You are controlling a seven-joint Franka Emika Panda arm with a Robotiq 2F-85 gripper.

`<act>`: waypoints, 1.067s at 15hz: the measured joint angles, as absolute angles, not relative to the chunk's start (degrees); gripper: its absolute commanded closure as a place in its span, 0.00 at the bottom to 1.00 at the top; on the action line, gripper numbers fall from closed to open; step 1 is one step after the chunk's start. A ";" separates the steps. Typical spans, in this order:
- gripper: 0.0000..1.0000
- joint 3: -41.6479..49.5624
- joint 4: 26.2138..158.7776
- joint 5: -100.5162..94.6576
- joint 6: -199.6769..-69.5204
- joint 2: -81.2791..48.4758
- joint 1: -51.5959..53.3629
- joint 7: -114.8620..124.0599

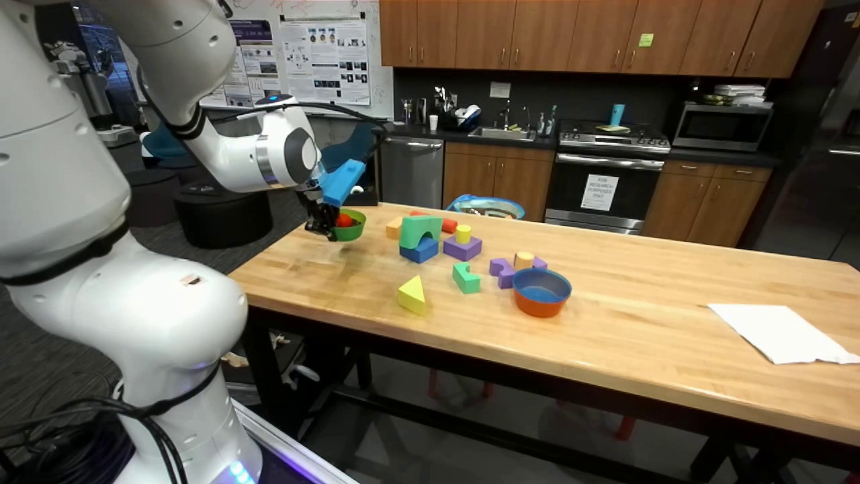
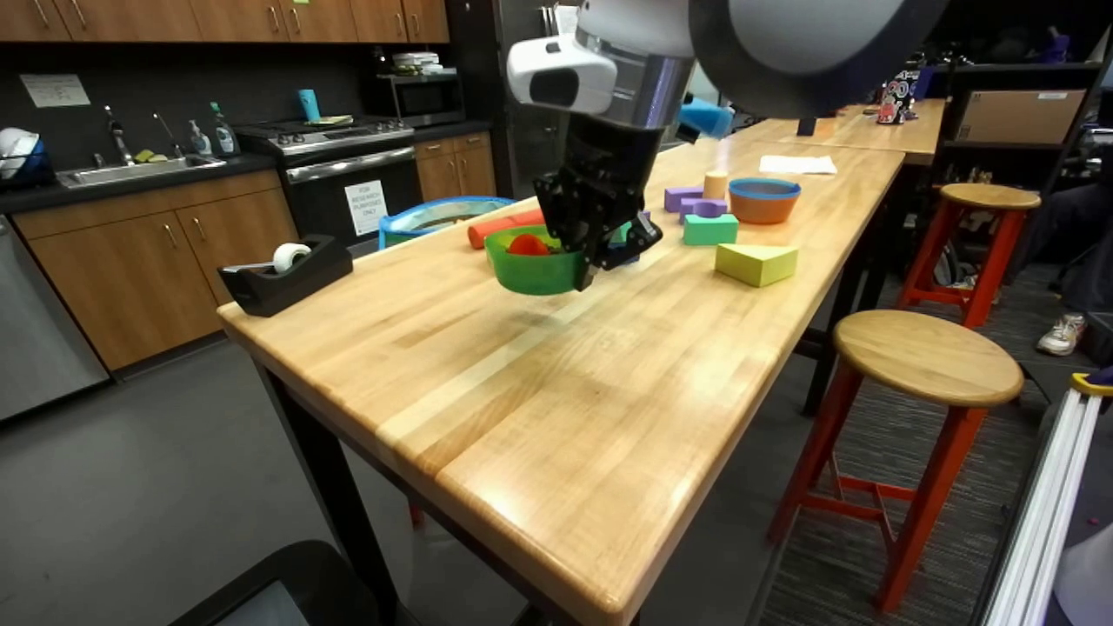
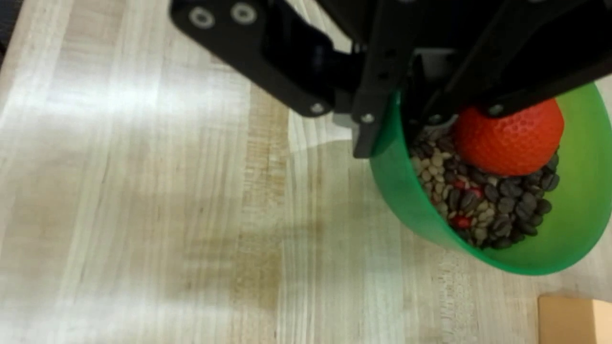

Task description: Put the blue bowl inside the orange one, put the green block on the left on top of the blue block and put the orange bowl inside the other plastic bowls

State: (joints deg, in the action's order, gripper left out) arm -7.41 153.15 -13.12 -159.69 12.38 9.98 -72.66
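Observation:
My gripper [image 1: 332, 227] is shut on the rim of the green bowl [image 1: 351, 233], one finger outside and one inside. The bowl appears to hang a little above the table; gripper [image 3: 389, 136] and bowl [image 3: 573, 243] fill the right of the wrist view. It holds a red strawberry-like toy [image 3: 516, 136] and beans [image 3: 507, 210]. The blue bowl [image 1: 541, 286] sits inside the orange bowl [image 1: 539, 308]. A green arch block [image 1: 420, 227] stands on the blue block [image 1: 421, 251]. Another green block [image 1: 465, 277] lies nearer. No separate reddish bowl shows.
Near the stack are a yellow wedge [image 1: 412, 296], a purple block [image 1: 463, 250] with a yellow cylinder on it, an orange block [image 1: 394, 229] and a red cylinder [image 2: 504, 227]. More purple blocks [image 1: 501, 271] lie beside the nested bowls. A tape dispenser [image 2: 296, 274] stands at the table corner.

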 measured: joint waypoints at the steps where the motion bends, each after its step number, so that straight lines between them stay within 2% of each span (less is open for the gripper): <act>1: 0.97 -6.87 153.87 -13.10 -159.69 13.72 10.00 -72.67; 16: 0.97 7.61 158.77 -13.10 -154.83 27.30 7.60 -76.19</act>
